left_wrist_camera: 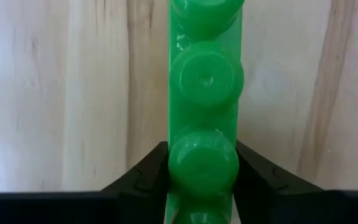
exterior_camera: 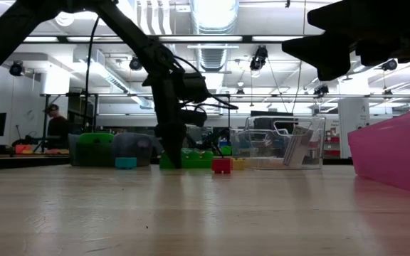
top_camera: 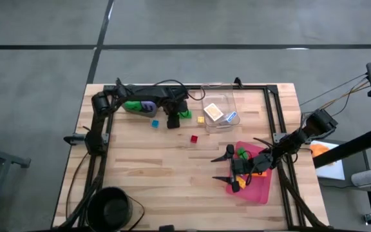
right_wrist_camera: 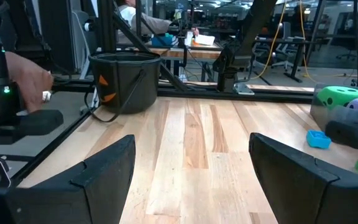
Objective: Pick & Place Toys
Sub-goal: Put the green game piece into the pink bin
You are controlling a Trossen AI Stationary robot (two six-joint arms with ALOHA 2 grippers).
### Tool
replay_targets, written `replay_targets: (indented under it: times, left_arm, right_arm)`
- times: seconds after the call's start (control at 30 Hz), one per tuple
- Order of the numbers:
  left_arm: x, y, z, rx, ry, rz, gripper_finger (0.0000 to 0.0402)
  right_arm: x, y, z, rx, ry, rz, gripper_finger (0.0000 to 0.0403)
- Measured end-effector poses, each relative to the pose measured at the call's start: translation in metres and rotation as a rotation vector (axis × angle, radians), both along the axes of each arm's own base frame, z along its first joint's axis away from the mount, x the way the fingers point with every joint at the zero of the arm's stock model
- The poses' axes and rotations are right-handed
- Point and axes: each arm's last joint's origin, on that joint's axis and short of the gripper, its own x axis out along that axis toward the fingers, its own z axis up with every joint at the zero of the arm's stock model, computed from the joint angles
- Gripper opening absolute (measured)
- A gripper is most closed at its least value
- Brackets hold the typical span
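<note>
A long green studded brick lies flat on the table, left of the clear box. My left gripper stands over it, shut on its near end; in the low view it reaches down to the table. The green die and purple die sit at the far left. The blue brick, yellow brick and red brick lie loose nearby. The orange-white packet and blue-white packet are in the box. My right gripper is open and empty at the pink tray's left edge. My left gripper pinches the green brick's two long sides between its two fingers, at one end of the brick. The fingers come from above, pointing down, and lie across the brick. The brick rests flat on the table, studs up.
The pink tray holds a green piece and small orange and yellow pieces. A black bucket stands at the near left corner. A black frame borders the work area. A person's hand shows beyond the table.
</note>
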Motion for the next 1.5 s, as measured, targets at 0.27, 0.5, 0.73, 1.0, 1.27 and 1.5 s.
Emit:
replay_targets:
  times: [0.27, 0.5, 0.73, 1.0, 1.27, 1.5]
  left_arm:
    - [-0.004, -0.017, 0.011, -0.015, -0.007, 0.027, 0.0129]
    - [-0.021, -0.039, 0.047, 0.006, -0.263, 0.018, 0.0129]
    - [-0.052, -0.074, 0.065, -0.079, -0.684, -0.071, 0.0129]
    - [-0.064, -0.130, 0.055, -0.128, -0.996, -0.225, 0.0129]
    - [-0.056, -0.180, 0.070, -0.076, -1.203, -0.340, 0.0129]
    - [-0.039, -0.191, 0.064, -0.113, -1.186, -0.319, 0.0129]
  right_arm:
    - [0.000, 0.000, 0.000, 0.001, 0.004, 0.000, 0.0312]
    - [0.000, 0.000, 0.000, 0.002, 0.003, 0.000, 0.0312]
    - [0.000, -0.001, 0.001, -0.002, -0.012, -0.004, 0.0312]
    - [0.002, -0.007, 0.009, 0.002, -0.081, -0.094, 0.0312]
    - [0.010, -0.021, 0.018, 0.094, -0.156, -0.215, 0.0312]
    - [0.022, -0.027, 0.029, 0.078, -0.193, -0.255, 0.0312]
